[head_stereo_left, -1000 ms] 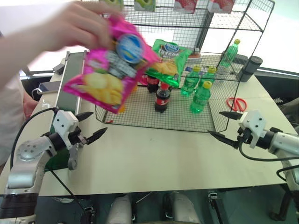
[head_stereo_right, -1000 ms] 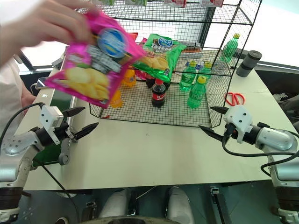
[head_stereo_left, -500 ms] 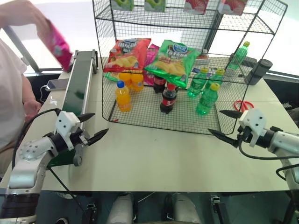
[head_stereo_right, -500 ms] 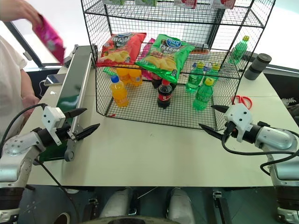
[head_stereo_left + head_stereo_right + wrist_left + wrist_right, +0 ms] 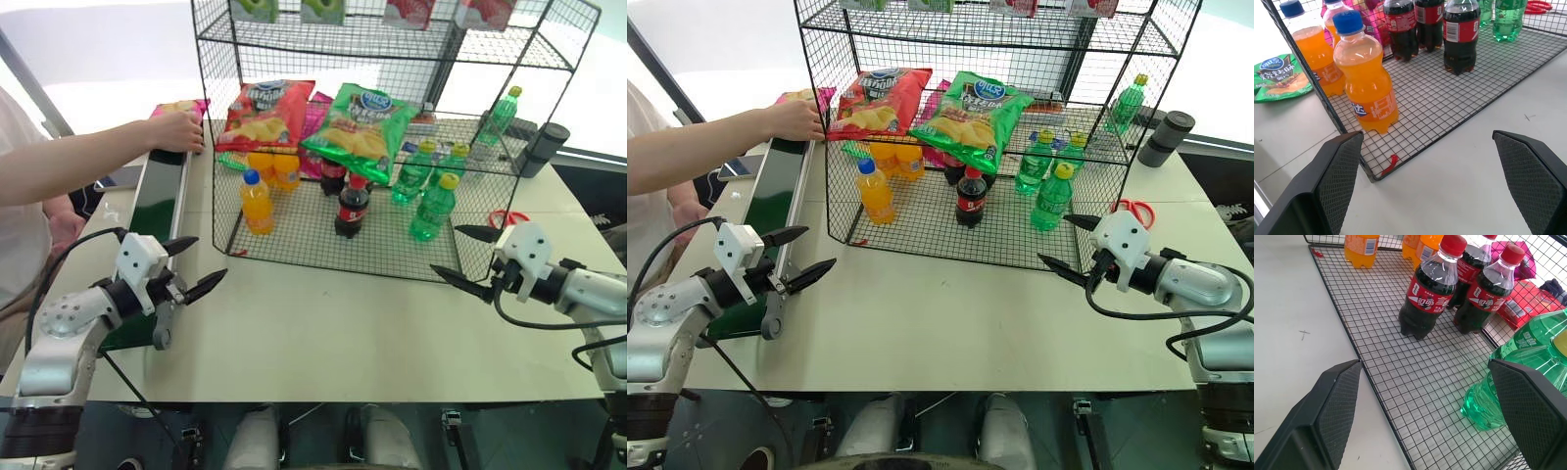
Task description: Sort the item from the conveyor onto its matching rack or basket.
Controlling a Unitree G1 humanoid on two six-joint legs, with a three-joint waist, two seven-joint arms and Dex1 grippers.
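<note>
Both end effectors hover spread over the desk [image 5: 323, 333], left end effector [image 5: 193, 266] beside the conveyor [image 5: 162, 196], right end effector [image 5: 458, 257] at the rack's [image 5: 323, 257] corner. Far up the belt, a person's hand [image 5: 176, 130] presses the pink crisp bag [image 5: 180, 105]; orange [image 5: 256, 204] and cola bottles [image 5: 351, 208] stand between.

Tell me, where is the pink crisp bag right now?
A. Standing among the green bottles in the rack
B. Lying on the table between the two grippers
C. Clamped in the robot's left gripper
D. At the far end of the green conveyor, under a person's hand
D: the pink crisp bag lies at the far end of the conveyor with a person's hand on it.
</note>
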